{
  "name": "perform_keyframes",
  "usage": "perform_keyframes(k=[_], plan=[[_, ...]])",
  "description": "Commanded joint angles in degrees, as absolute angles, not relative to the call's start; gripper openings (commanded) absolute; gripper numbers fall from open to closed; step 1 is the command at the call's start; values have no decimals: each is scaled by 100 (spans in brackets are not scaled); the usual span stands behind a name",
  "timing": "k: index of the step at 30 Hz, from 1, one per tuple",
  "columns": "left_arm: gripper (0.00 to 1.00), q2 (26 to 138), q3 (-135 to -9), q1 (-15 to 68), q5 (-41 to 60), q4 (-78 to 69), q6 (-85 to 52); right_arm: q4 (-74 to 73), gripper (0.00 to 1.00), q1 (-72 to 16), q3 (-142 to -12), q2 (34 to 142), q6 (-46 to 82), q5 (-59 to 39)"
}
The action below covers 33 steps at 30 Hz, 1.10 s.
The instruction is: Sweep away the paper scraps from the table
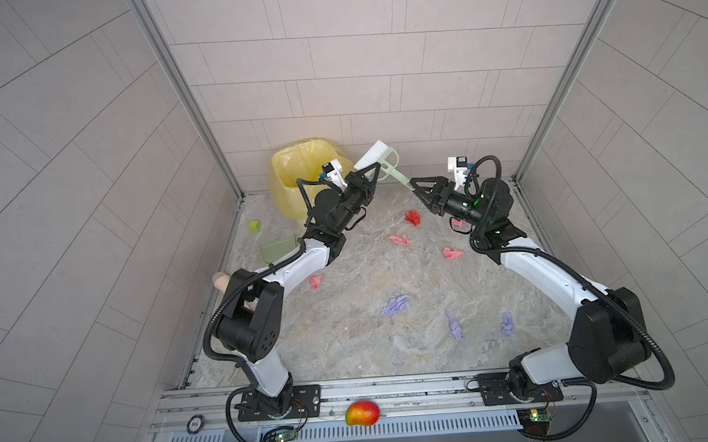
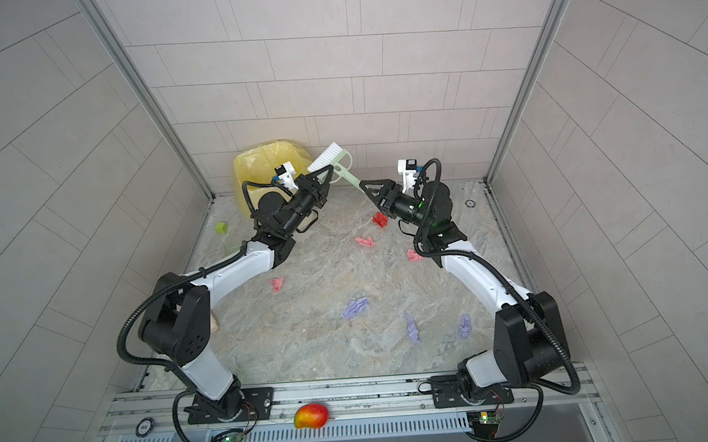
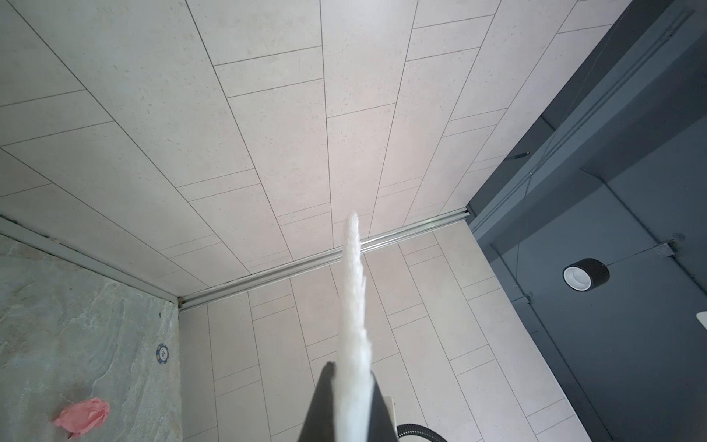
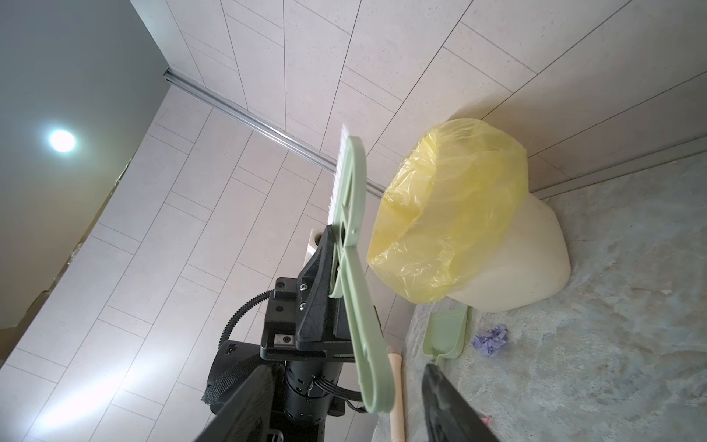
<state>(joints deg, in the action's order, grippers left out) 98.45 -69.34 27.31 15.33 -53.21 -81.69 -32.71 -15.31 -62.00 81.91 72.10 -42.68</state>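
The left jaws pinch the brush (image 1: 378, 157) at its head and hold it aloft just beside the bin (image 1: 295, 167), with the handle pointing away from the bin, apparently to offer that handle across. The right jaws stand spread around the handle's end, not yet clamping it. The paper scraps (image 1: 413, 217) lie scattered on the desk (image 1: 350, 347), from near the bin to well apart from it. They sit below both jaws, untouched, and a red one lies nearest the right jaws.
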Motion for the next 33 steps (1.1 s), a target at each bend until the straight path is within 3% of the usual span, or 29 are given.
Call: perform_keyframes(k=[1,10,24,33], plan=[[0,9851,-7150,2769,1572,-5679,-8338,-3780,59,-1529,-6294,8263,7544,-4386],[0,9870,-7139,2774,1596,-5665,-8347,-3884,42,-1532,-6354,8323,7663,-4398],[0,9860,-7124,2795,1639,-5620,-8344,-3970,23,-1535,-6451,8365,7750,-4391],[0,9863,-7117,2802,1659,-5582,-8340,-3939,4,-1538,-6408,8341,7752,-4397]])
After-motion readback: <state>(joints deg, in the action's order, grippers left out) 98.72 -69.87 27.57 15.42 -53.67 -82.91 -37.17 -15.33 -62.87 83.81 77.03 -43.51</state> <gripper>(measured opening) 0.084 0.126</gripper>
